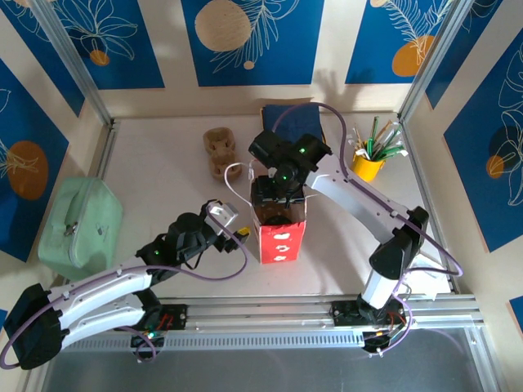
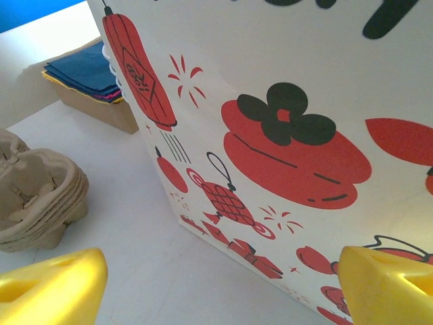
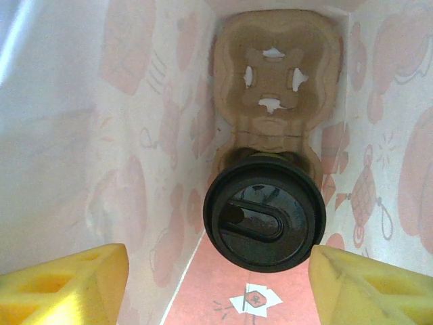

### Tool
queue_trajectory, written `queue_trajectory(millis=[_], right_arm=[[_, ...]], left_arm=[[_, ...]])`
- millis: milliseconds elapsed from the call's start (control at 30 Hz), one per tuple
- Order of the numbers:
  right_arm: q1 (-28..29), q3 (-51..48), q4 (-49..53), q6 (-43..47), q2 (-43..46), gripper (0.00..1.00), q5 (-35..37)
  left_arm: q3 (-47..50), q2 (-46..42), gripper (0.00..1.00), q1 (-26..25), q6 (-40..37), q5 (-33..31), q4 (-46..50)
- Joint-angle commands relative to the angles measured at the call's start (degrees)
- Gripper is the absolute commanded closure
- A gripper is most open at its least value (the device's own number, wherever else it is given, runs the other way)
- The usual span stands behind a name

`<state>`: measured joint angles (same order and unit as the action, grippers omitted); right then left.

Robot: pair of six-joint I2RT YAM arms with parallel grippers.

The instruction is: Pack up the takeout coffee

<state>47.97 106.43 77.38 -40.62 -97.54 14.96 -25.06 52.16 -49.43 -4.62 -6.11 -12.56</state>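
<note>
Takeout coffee [image 3: 264, 215] — glossy black lid

We see a mint-green pouch [image 1: 80, 227] at nine o'clock on the table [image 1: 155, 167], stacked cardboard cup trays [image 1: 219, 150] at eleven, blue napkins [image 1: 286, 114] at twelve, and a yellow cup of thin sticks [image 1: 368, 166] at two.

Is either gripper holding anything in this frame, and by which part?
Nothing is held. The right gripper stands open above the takeout coffee, jaws clear of it; the left gripper is open beside the bag.
</note>
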Motion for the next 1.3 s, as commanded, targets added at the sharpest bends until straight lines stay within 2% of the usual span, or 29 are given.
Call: queue_trajectory(millis=[0, 433, 767, 1033, 1267], right_arm=[[-0.24, 2.18, -0.38, 1.48, 3.59, 0.29, -1.37], [-1.55, 5.14, -3.46, 5.98, 8.38, 0.29, -3.82], [-3.88, 8.42, -4.13, 11.72, 10.47, 0.28, 5.52], [-8.64, 7.86, -7.44, 16.76, 11.56, 0.26, 9.82], [-16.21, 5.52, -8.8, 19.27, 11.83, 0.25, 11.24]], left_arm=[[-1.17, -0.94, 0.12, -0.7, -0.65, -0.82, 0.12], [-1.39, -1.64, 0.12, -0.67, -0.74, -1.7, 0.84], [-0.88, -3.16, 0.11, -0.67, 0.23, -6.34, 1.69], [-1.39, -3.32, 0.1, -0.66, 1.76, -13.9, 3.05], [-2.09, -3.25, 0.08, -0.58, 2.51, -18.48, 4.03]])
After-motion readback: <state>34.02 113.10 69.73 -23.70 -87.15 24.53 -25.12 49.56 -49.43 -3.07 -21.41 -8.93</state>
